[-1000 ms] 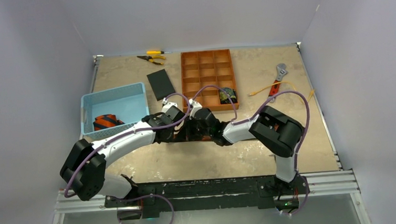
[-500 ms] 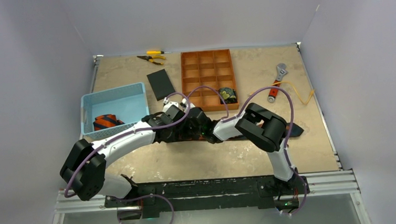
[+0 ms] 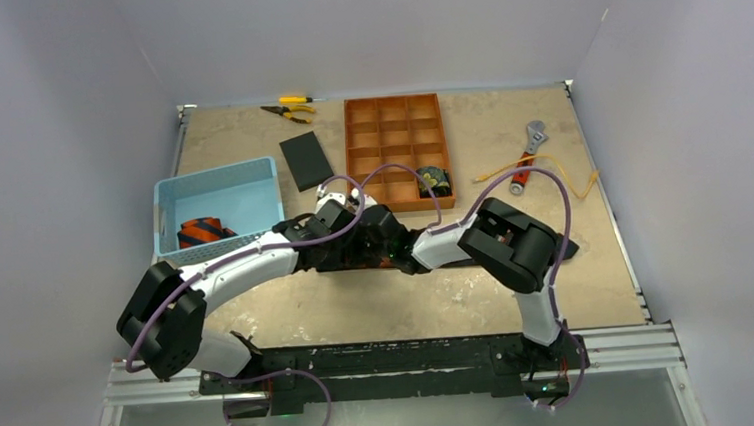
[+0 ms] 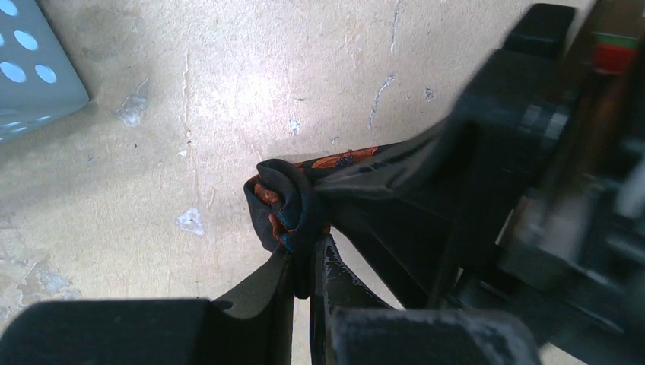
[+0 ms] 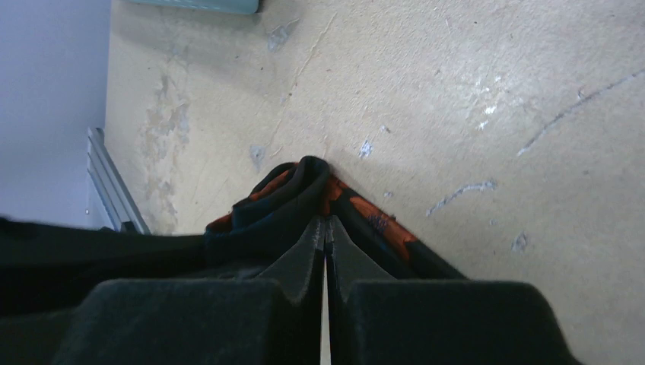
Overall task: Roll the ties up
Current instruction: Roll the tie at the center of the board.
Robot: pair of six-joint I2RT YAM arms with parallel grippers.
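Rolling the red-orange tie [image 4: 285,205] is underway in the middle of the counter [image 3: 359,304]. The left gripper [image 4: 303,255] pinches the small coil, and the right gripper [image 5: 325,224] is pressed together with fabric bunched at its tips. Next move probably needs another turn while keeping the tail taut. Versus a second ago, the right arm's swung closer to the left one.

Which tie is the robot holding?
The dark tie with red-orange marks; the striped tie sits in the blue basket, the rolled one in the orange tray.
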